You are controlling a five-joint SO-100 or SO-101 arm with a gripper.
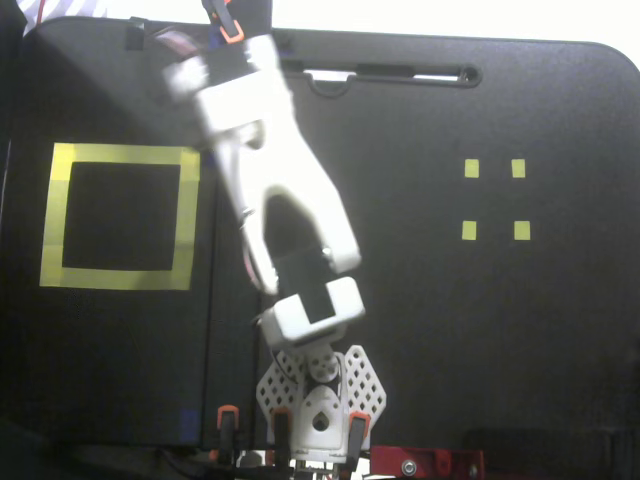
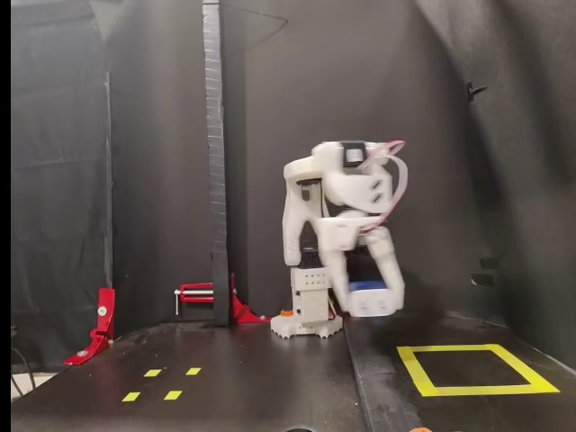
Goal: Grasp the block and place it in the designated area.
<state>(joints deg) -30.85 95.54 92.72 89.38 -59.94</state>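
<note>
In a fixed view from the front, my gripper (image 2: 369,301) hangs in the air, blurred, shut on the dark-blue block (image 2: 367,287). It is just left of and above the designated area (image 2: 416,370), a large yellow tape square with a black inside. In a fixed view from above, the white arm reaches from its base (image 1: 315,405) up toward the top edge. The gripper (image 1: 225,25) is mostly hidden beneath the arm there, up and right of the yellow square (image 1: 120,155). The block does not show in that view.
Four tiny yellow squares (image 1: 471,169) mark the mat on the other side, also seen from the front (image 2: 153,373). Red clamps (image 2: 99,324) and a black post (image 2: 214,162) stand at the back. Black curtains close in the space.
</note>
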